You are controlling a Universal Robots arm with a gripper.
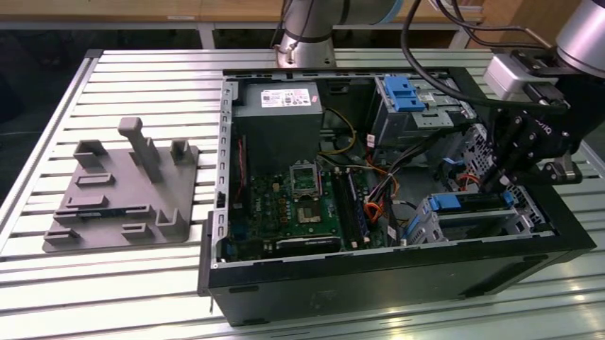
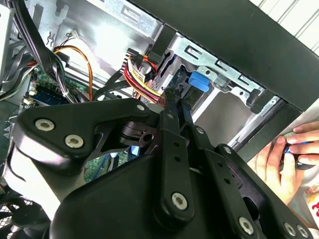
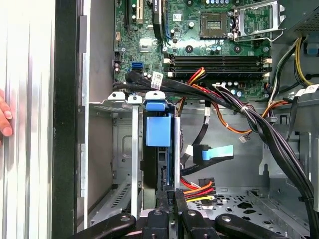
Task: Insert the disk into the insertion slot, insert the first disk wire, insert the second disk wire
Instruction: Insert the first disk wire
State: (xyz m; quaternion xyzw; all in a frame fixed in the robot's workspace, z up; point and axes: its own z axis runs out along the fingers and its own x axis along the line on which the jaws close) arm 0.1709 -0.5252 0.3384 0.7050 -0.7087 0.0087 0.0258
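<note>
The disk (image 1: 470,202), in its blue caddy, lies inside the insertion slot (image 1: 525,221), a silver cage at the exterior view's right of the open computer case. In the first wrist view the disk (image 3: 158,132) stands edge-on between the slot's walls (image 3: 133,149). My gripper (image 1: 492,185) hangs right above its rear edge. The fingers (image 3: 162,199) are nearly together at a bundle of red, yellow and black wires (image 3: 199,189), the disk wire, whose end meets the fingertips. In the second wrist view the gripper (image 2: 174,97) reaches to the blue caddy (image 2: 199,80) beside that bundle (image 2: 142,74).
A black cable with a blue tab (image 3: 217,153) hangs loose beside the cage. A taller grey cage with a blue latch (image 1: 402,92) stands farther back. Motherboard (image 1: 293,205) and cable bundles fill the case. A person's hand (image 2: 276,159) rests outside the case wall. A grey fixture (image 1: 113,198) lies on the slatted table.
</note>
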